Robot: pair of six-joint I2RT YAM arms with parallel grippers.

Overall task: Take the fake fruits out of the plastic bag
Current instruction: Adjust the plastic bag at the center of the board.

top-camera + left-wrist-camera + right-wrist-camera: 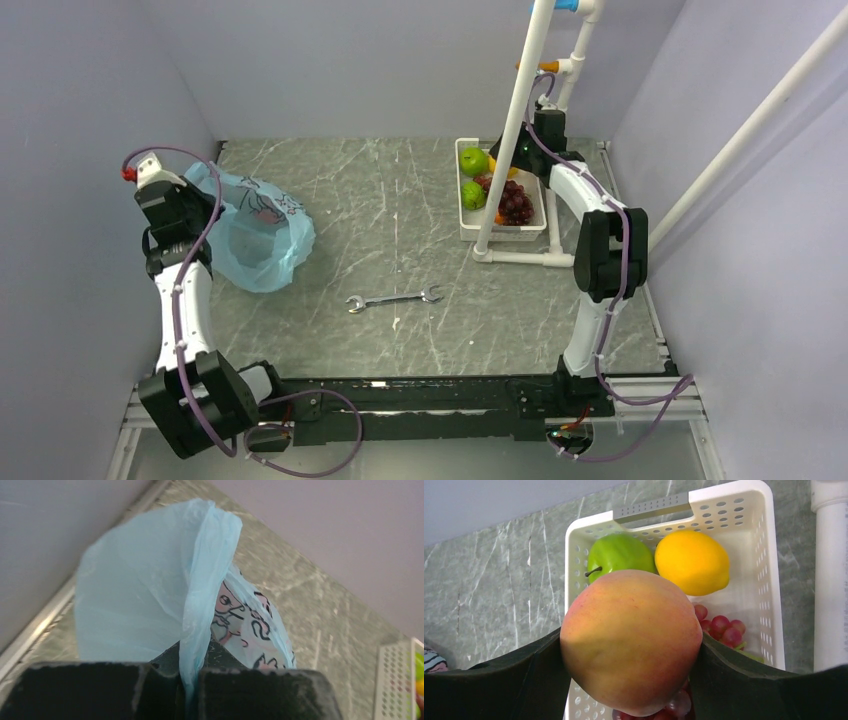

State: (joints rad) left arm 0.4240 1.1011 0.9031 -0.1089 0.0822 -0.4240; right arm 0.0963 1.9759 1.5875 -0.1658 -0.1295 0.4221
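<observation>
Between the fingers of the right gripper [631,680], squeezed from both sides, sits a peach [631,640], directly above the white basket [769,580], where a green apple [619,555], a lemon [691,560] and grapes [721,625] already lie. I judge that little more than its release is left. The left gripper [190,690] pinches a fold of the plastic bag [135,595], whose long axis runs away from its fingers toward the table. The bag looks limp, probably empty.

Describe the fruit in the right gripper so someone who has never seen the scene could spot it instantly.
Find the white perforated basket at the table's far right, beside the white pipe frame. Above it, the right gripper pinches a peach between its black fingers. It is the only orange-pink fruit and the only one held, unlike the green apples, yellow lemon and red grapes lying inside.
</observation>
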